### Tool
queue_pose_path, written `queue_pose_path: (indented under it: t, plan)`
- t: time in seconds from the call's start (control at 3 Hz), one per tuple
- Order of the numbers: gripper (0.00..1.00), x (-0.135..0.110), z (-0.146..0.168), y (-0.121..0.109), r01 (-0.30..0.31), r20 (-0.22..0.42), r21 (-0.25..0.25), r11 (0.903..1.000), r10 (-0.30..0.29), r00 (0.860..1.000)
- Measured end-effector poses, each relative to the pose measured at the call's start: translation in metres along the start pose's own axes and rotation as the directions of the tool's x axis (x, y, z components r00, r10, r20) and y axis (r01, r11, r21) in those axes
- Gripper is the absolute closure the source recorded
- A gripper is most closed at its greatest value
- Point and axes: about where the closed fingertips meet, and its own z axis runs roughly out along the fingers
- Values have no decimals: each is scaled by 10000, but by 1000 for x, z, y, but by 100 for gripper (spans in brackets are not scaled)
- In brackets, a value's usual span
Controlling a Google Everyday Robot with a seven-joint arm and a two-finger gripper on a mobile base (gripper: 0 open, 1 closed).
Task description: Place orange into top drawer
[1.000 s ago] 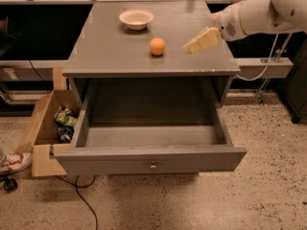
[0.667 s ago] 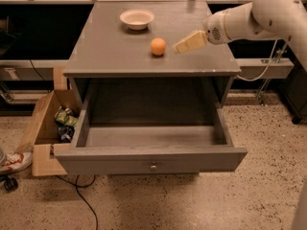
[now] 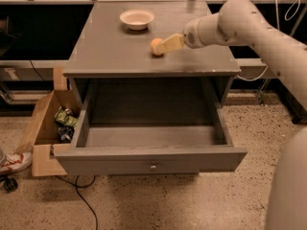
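Gripper: tan two-finger gripper point(image 3: 165, 45), low over the grey table point(image 3: 110, 51) — spread or closed, unclear.
Orange: small round orange fruit point(image 3: 155, 47), right at gripper tip.
Drawer: wide grey wooden top drawer point(image 3: 148, 160) — open.

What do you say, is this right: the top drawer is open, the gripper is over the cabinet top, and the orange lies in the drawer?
Not quite. The camera view shows the orange on the cabinet top, not in the drawer. The gripper is right beside it, over the top, and the drawer is open, as you say.
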Motion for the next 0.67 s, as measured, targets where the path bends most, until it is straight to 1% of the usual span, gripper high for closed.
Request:
queue_pose_path:
  t: [0.33,0.67]
  plan:
    - [0,-4,22,11,-79,-33,14,10000,79,10000]
    - [0,-10,42,25,-64,-31,-198,9998,63,10000]
